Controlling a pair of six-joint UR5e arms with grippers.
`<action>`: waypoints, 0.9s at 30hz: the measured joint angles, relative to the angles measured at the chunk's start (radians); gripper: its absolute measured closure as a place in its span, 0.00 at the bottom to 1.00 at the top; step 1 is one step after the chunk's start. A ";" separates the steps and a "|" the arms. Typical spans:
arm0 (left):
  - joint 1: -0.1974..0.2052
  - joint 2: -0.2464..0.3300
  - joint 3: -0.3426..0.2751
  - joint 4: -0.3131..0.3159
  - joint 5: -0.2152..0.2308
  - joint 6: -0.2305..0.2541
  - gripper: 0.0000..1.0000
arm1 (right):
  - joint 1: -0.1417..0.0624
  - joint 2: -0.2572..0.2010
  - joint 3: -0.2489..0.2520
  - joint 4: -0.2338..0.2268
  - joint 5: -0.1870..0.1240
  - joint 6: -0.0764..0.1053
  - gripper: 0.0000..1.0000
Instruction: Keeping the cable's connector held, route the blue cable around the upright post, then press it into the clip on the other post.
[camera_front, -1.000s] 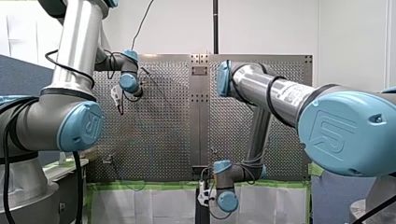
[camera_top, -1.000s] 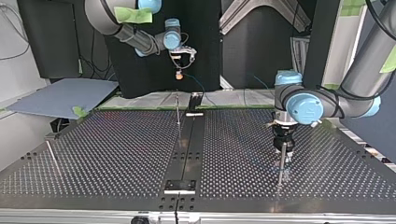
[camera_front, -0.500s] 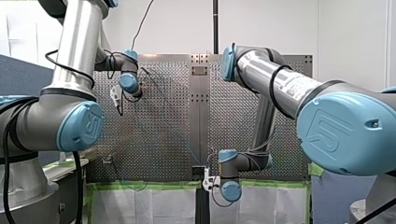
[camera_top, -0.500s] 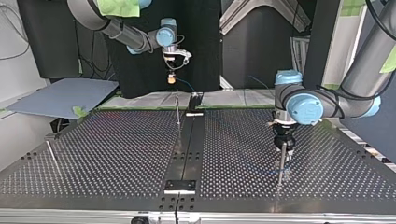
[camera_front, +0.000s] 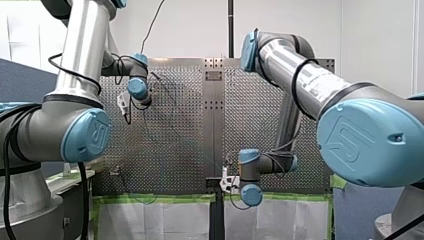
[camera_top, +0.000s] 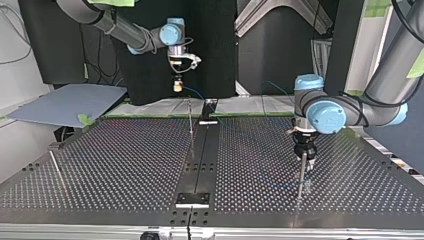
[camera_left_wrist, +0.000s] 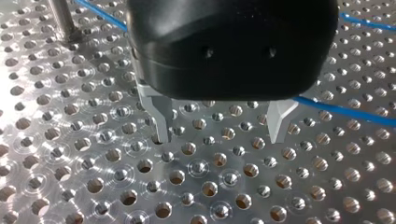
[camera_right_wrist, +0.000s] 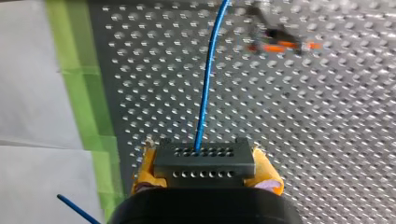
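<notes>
right hand (camera_right_wrist: 205, 166) firm on the black connector (camera_right_wrist: 204, 158), blue cable (camera_right_wrist: 206, 93) ahead; left hand (camera_left_wrist: 219, 133) wide above the table (camera_left_wrist: 93, 186)

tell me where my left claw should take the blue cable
Take the straight run of cable just beside the open left claw, coming down from above and straddling it crosswise: it lies thin and low along the table.
</notes>
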 joint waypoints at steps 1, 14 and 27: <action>0.000 0.000 0.000 -0.002 0.000 0.000 0.00 | -0.002 -0.007 0.007 -0.007 -0.001 0.000 1.00; -0.001 0.000 0.000 -0.019 -0.007 -0.002 0.00 | -0.040 -0.096 0.125 -0.054 -0.025 -0.024 1.00; -0.004 0.000 0.000 -0.022 -0.019 0.001 0.00 | -0.069 -0.048 0.210 -0.101 -0.065 -0.027 1.00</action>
